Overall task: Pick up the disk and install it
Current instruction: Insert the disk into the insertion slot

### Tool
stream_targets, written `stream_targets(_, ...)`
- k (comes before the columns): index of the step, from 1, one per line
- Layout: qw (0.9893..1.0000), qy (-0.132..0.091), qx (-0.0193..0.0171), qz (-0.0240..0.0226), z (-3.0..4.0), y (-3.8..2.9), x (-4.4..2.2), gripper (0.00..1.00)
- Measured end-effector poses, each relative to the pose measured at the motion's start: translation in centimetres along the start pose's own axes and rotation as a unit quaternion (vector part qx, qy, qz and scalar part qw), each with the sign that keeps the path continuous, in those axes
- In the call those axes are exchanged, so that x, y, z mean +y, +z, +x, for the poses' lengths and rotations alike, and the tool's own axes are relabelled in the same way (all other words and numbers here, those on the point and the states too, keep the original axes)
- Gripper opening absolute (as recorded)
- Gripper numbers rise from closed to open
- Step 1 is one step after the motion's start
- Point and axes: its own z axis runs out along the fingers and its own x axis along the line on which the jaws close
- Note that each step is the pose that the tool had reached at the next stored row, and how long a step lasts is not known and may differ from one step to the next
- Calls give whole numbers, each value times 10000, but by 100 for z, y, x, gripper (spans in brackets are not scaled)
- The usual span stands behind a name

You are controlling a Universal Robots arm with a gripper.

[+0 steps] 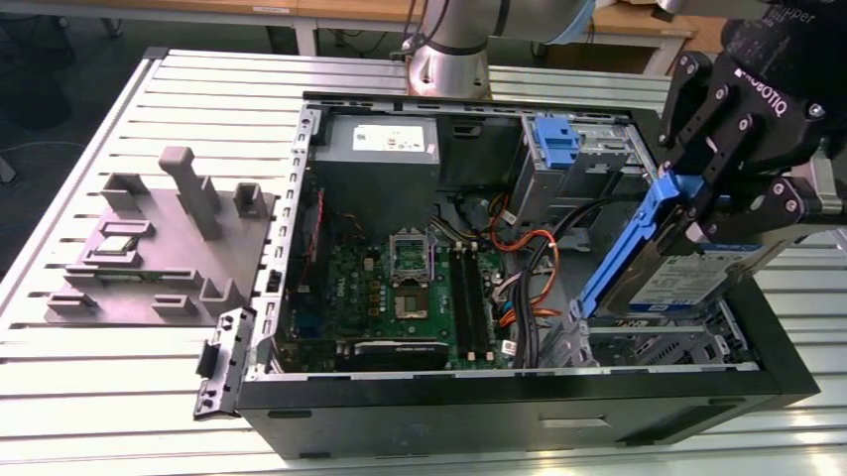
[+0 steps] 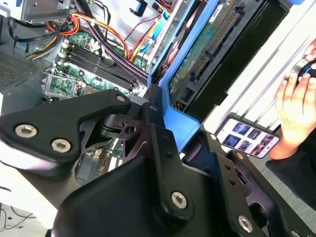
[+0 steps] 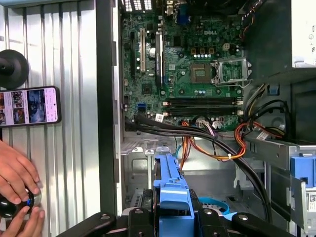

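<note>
You have the first half of the job done. The gripper (image 1: 701, 203) is pinched on the disk (image 1: 668, 273), its fingers closed on the blue frame that edges it, and the disk is held clear of the table (image 1: 133, 397). In the exterior view it is tilted steeply, one end high between the fingers and the other low, over the metal drive cage (image 1: 622, 342) at the end of the open computer case (image 1: 530, 416) on that view's right.

The install itself is not done. As far as you can judge from the exterior view, the low end of the disk is just above or at the mouth of the cage, not slid in and not lying flat – whether it touches the cage rails cannot be told. In the second wrist view the disk's circuit-board side faces the camera, with the blue frame gripped close to one end.

Other things near the work – a bare blue bracket (image 1: 556, 139) sits in the upper bay beside the grey power box (image 1: 377, 144), and orange and black cables (image 1: 530, 268) run between the motherboard (image 1: 411, 288) and the cage. Outside the case, a person's hand (image 3: 15, 170) rests on the table beside a phone (image 3: 29, 106).
</note>
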Motion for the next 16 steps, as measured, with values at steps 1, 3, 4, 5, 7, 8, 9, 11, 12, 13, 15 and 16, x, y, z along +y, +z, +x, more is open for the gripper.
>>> stream_targets(1,10000,-1,0,-4,1,6,0,37)
stream_targets(3,10000,-1,0,-5,5,19,-3,37)
stream_targets(4,10000,-1,1,-5,7,26,-5,37)
stream_targets(5,10000,-1,0,-5,9,34,-7,37)
stream_targets(7,10000,-1,1,-5,12,50,-9,37)
stream_targets(8,10000,-1,1,-5,13,57,-10,37)
stream_targets(9,10000,-1,1,-5,14,65,-11,37)
stream_targets(11,10000,-1,1,-5,16,81,-13,37)
stream_targets(12,10000,-1,0,-5,16,90,-14,37)
stream_targets(13,10000,-1,1,-5,16,95,-14,37)
stream_targets(15,10000,-1,1,-5,16,95,-14,37)
stream_targets(16,10000,-1,2,-5,17,95,-14,37)
